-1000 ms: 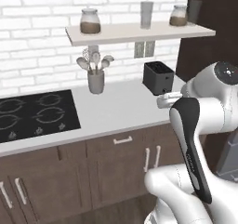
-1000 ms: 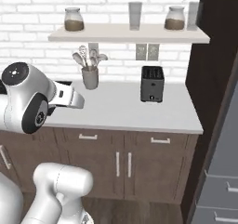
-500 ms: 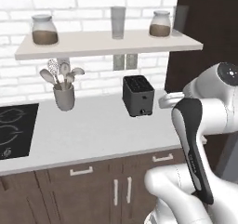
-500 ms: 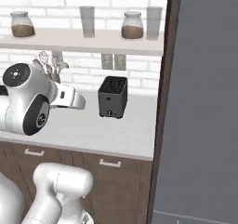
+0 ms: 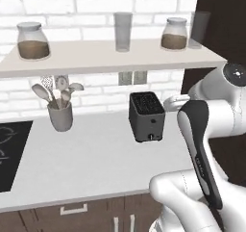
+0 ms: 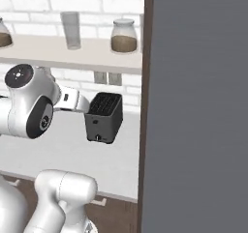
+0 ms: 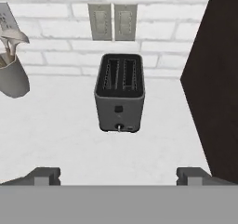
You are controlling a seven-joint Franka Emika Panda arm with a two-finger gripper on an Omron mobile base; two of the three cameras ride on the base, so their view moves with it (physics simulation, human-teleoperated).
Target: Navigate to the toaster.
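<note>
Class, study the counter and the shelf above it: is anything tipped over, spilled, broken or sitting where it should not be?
Nothing stands out. The toaster stands upright on the counter, the utensil holder is upright beside it, and the jars and glass stand upright on the shelf.

base views flank arm, hand view nearer, all share toaster (image 5: 146,116)

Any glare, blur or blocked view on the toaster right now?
Hand view: the toaster is sharp and evenly lit, no glare, slots and knob clear. Left base view: the toaster is clear, with a soft shadow on the counter. Right base view: a tall grey panel fills the right side, beside the toaster.
</note>
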